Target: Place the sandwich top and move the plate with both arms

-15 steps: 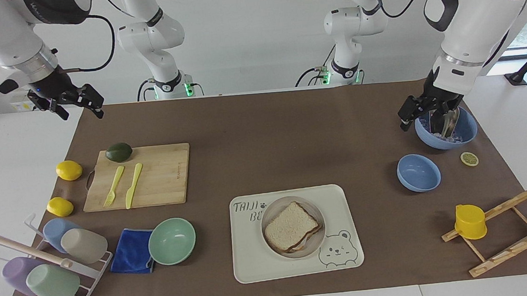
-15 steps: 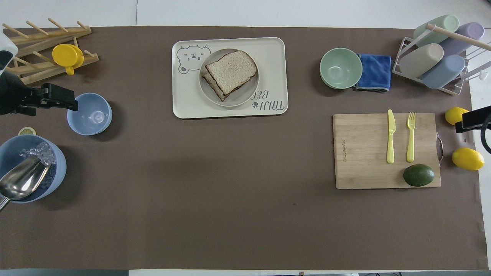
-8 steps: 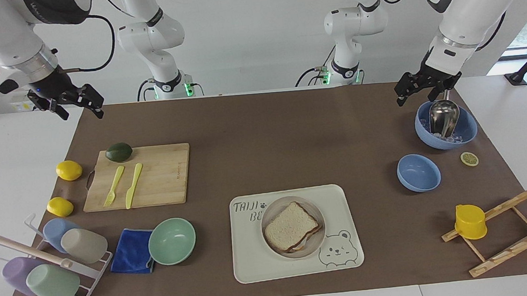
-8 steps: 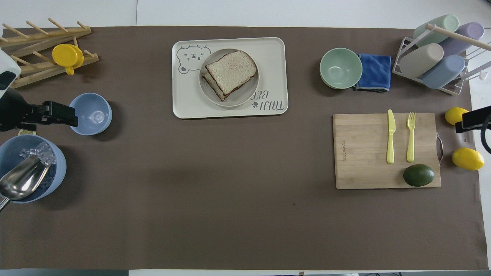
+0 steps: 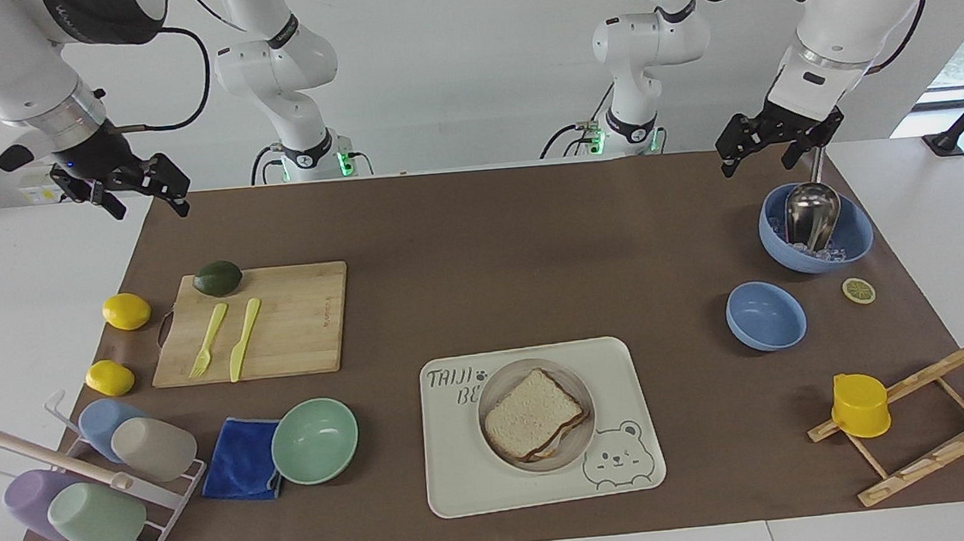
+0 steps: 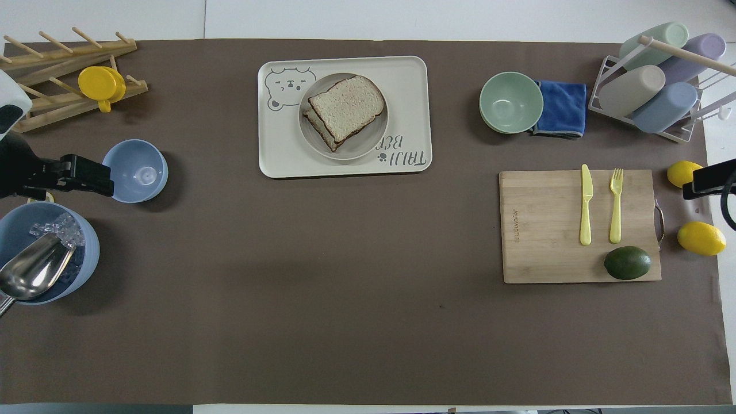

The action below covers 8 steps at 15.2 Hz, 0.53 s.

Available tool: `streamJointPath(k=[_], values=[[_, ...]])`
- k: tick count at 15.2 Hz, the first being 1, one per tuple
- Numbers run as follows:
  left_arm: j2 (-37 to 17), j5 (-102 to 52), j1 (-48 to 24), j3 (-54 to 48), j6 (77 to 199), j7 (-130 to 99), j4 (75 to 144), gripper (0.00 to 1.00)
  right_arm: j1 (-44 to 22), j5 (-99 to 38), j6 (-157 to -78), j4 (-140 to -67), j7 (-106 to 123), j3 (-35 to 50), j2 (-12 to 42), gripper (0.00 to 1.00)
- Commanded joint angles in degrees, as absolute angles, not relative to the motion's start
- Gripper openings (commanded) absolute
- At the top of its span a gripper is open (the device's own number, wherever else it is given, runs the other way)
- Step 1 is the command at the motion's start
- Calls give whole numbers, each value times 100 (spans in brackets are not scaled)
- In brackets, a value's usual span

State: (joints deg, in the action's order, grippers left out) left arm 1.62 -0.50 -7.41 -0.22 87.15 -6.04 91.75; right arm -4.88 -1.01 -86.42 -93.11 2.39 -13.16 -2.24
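On inspection, the sandwich top lay on the stacked slice beneath it, both resting on the plate, which sat inside the tray bearing the bear drawing, at the edge of the table farthest from the robots. The left gripper hung in the air near the small empty blue bowl, beside the one holding ice and a metal scoop, toward the left arm's end of the table; its fingers stood wide apart and had hold of nothing, with the scoop's handle well off to the side of them. The empty bowl and a lemon slice lay farther from the robots than the bowl of ice. The right gripper hovered by the cutting board at the right arm's end; its fingers were likewise spread fully and empty. The cutting board, carrying the avocado, fork and knife, lay below those fingers, with two lemons beside it. Both sets of fingers were well apart from the plate and sandwich top. The mint bowl and blue cloth lay beside the tray, toward the right arm's end.
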Motion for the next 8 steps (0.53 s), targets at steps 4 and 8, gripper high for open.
streamJointPath(k=[4, 8], values=[[123, 53, -800, 26, 9053, -642, 9299, 100, -439, -70, -8657, -9387, 132, -1266, -281, 100], [123, 53, -791, 26, 9026, -633, 9290, 100, -439, -70, -8657, -9387, 132, -1266, -281, 100]])
